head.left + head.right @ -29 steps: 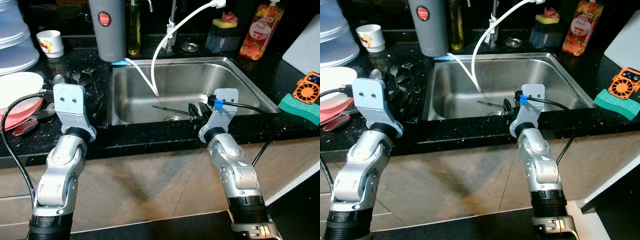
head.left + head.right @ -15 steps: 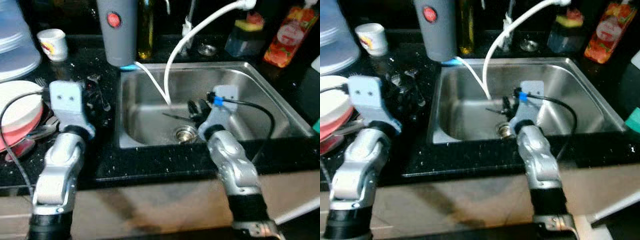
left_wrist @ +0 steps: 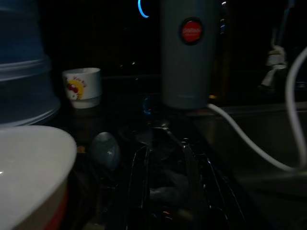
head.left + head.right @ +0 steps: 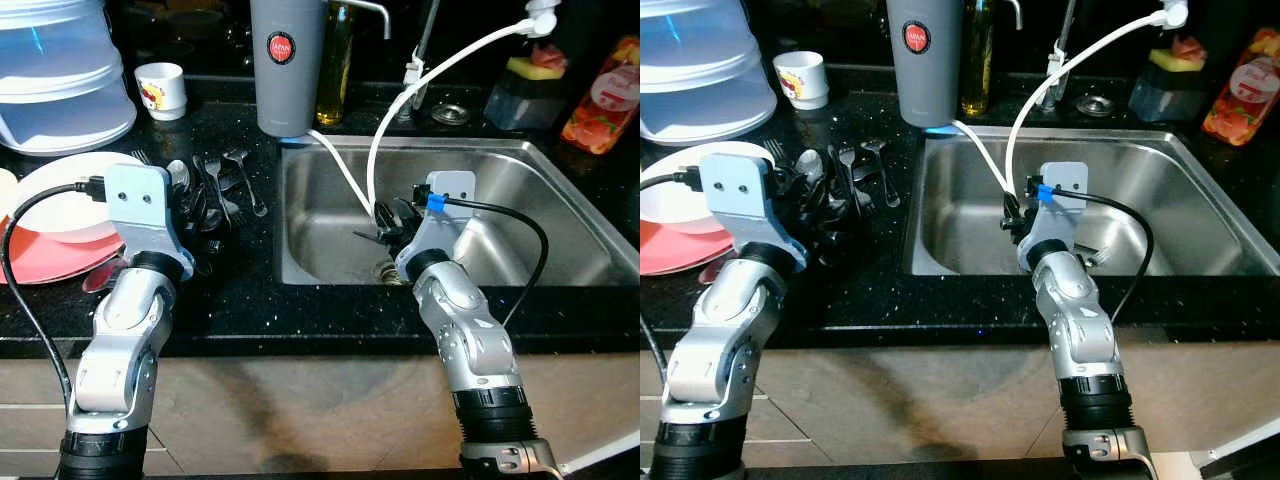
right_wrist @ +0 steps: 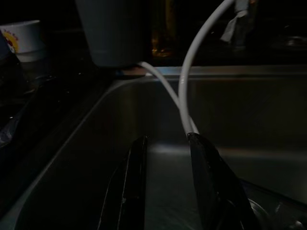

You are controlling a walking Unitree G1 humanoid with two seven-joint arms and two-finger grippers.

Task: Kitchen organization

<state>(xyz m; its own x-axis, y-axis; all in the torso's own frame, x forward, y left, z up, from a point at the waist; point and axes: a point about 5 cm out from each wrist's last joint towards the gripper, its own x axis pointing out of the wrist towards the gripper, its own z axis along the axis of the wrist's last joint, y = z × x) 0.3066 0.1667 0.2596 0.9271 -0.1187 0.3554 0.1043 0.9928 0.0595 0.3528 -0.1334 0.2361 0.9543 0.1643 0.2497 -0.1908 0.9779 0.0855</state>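
I have the right gripper [image 5: 165, 184] down inside the stainless sink [image 4: 540, 190], low over the basin near the drain [image 4: 388, 270], and through its wrist camera I see its two black fingers [image 5: 213, 184] standing apart with nothing between them. A white hose [image 4: 440, 70] loops down from the tap area into the basin and ends just beside those fingers; from here I cannot tell whether it touches them. A dark utensil [image 4: 366, 236] lies on the sink floor close to the gripper. My left gripper [image 3: 165, 184] sits over the black countertop [image 4: 250, 290] to the left of the sink, right above a scatter of spoons and forks [image 4: 225, 180]; its fingers [image 3: 139, 184] also look spread, with cutlery lying dimly beneath them, though that wrist view is dark and I cannot say whether anything is touched. Beside the left arm a white bowl [image 4: 50, 195] rests on a red plate [image 4: 45, 265]. Farther back on the counter I see a tall grey canister with a red badge [image 4: 287, 60] at the sink's rear corner, a small printed cup [image 4: 160, 88] to its left, and a stack of pale blue translucent containers [image 4: 60, 80] at the far left. Behind the sink stand an oil bottle [image 4: 336, 70], a sponge holder [image 4: 530, 90] and an orange soap bottle [image 4: 602, 95].
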